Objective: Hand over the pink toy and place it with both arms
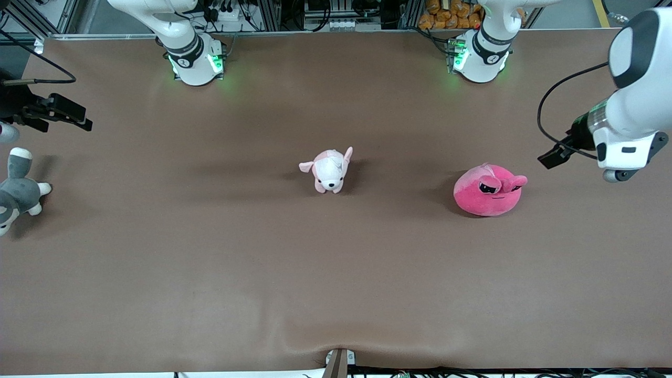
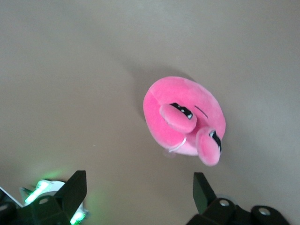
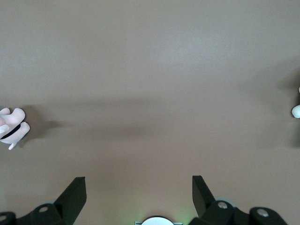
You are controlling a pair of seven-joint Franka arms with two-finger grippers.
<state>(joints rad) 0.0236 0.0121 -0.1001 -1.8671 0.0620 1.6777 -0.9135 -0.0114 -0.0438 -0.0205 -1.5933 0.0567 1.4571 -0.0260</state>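
Note:
The pink toy [image 1: 488, 190], a hot-pink round plush with half-closed black eyes, lies on the brown table toward the left arm's end. It also shows in the left wrist view [image 2: 183, 117], ahead of the fingers and clear of them. My left gripper [image 1: 555, 155] hangs open and empty in the air over the table, beside the toy and closer to the table's end; its fingertips [image 2: 139, 180] stand wide apart. My right gripper [image 1: 79, 119] hangs open and empty over the right arm's end of the table, with only bare table between its fingertips [image 3: 138, 183].
A small pale pink-and-white puppy plush [image 1: 331, 169] stands at the table's middle. A grey-and-white plush [image 1: 16, 194] lies at the right arm's end, nearer the front camera than the right gripper. Parts of pale plushes show at the right wrist view's edges [image 3: 11, 125].

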